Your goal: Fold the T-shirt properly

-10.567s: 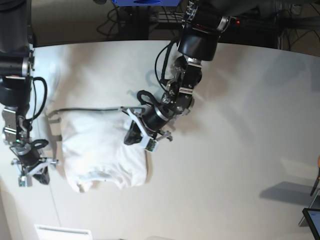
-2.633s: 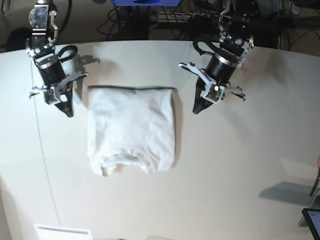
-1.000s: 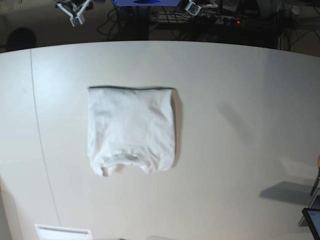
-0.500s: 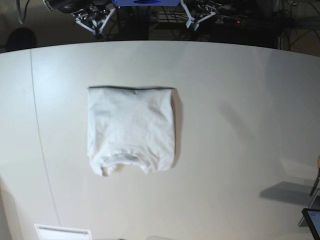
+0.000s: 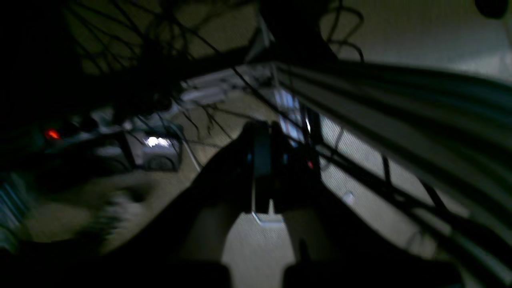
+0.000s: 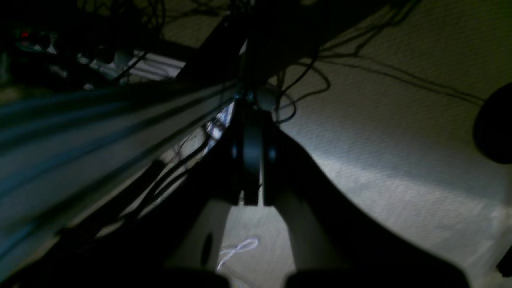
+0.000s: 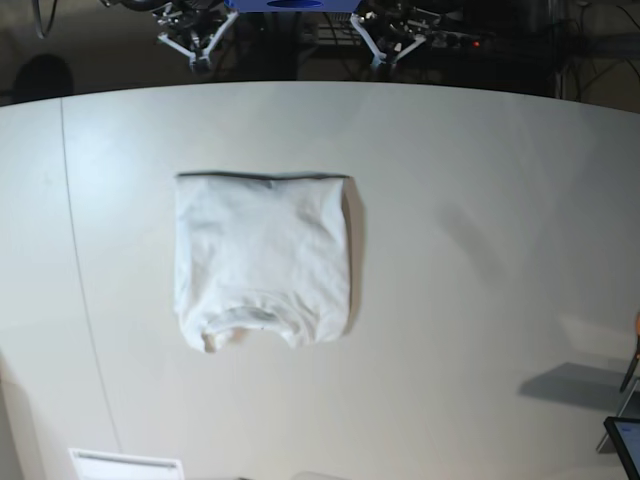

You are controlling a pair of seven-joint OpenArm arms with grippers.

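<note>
The white T-shirt lies folded into a compact rectangle left of the table's middle, its ribbed collar toward the near edge. Nothing touches it. Both grippers hang beyond the table's far edge, well away from the shirt. My right gripper is at the top left and my left gripper at the top centre. In the left wrist view the left gripper has its jaws pressed together with nothing between them. The right gripper looks the same in the right wrist view. Neither wrist view shows the T-shirt.
The off-white table has a curved far edge, with dark cables and a power strip with a red light behind it. A white label lies at the near left edge. A dark screen corner shows at the bottom right.
The arms have pulled back from beside the shirt to behind the table's far edge. Over the last second the grippers have drifted slightly inward there. The folded shirt has not moved.
</note>
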